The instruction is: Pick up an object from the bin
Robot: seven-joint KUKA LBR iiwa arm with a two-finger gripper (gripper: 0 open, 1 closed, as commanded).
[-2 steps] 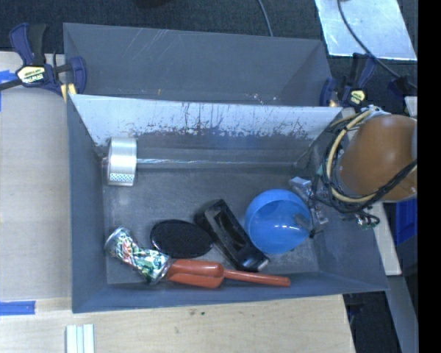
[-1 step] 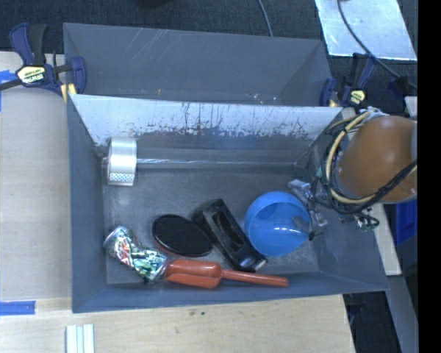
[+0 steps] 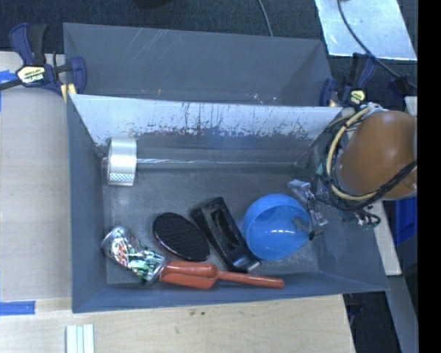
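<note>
My gripper (image 3: 311, 206) is at the right side of the bin, low against the right rim of a blue round bowl (image 3: 274, 228) that lies on the bin floor. Left of the bowl lies a black oblong stapler-like thing (image 3: 223, 234), set at a slant. Just below the bowl and the black thing lies a red-handled tool (image 3: 214, 276), along the front wall.
Further left lie a black oval brush (image 3: 180, 236) and a crumpled shiny drink can. A silvery metal cylinder stands at the back left corner. The arm's brown cover and cables hang over the right wall.
</note>
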